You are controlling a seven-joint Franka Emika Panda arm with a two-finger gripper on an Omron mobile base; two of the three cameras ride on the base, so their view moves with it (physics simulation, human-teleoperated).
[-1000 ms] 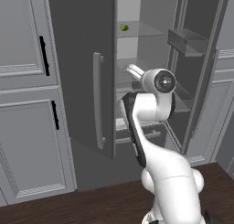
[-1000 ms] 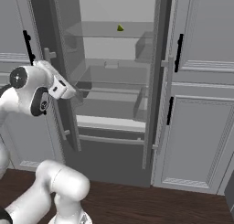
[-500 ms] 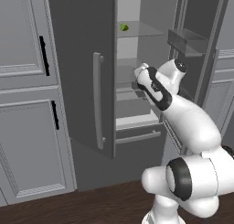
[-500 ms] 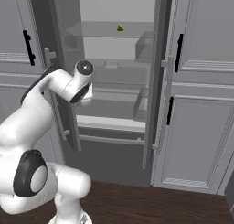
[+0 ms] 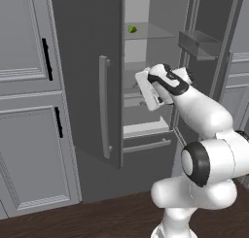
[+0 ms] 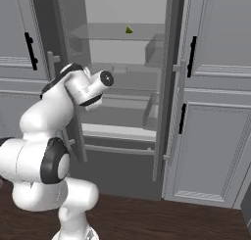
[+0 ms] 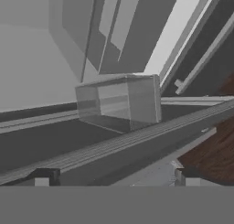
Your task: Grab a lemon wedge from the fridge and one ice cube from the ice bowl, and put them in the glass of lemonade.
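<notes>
The arm is swinging forward into the open fridge (image 5: 87, 86), and that is the change worth noting: a second ago the hand was folded back over the base with the wrist facing the cameras, half a second ago it was stretching toward the door gap, and now the forearm is reaching into the cavity at mid height. In the left base view the end effector (image 5: 148, 89) is sitting at about 12 o'clock from the robot's shoulder, just past the edge of the left door and its long bar handle (image 5: 103, 106). Its fingers (image 7: 42, 176) are standing wide apart with nothing between them, as the hand view shows at its bottom corners.

The lemon wedge (image 6: 129, 30) is lying on an upper glass shelf (image 6: 115, 32), toward 1 o'clock and well above the end effector in the right base view; in the left base view it is showing as a small yellow-green spot at roughly 11 o'clock from the hand. The hand camera is looking across the edge of a fridge door at a clear door bin (image 7: 119, 102), so the wedge is not yet lined up.

The fetch is only beginning: the reach still appears to need lifting to the upper shelf.
</notes>
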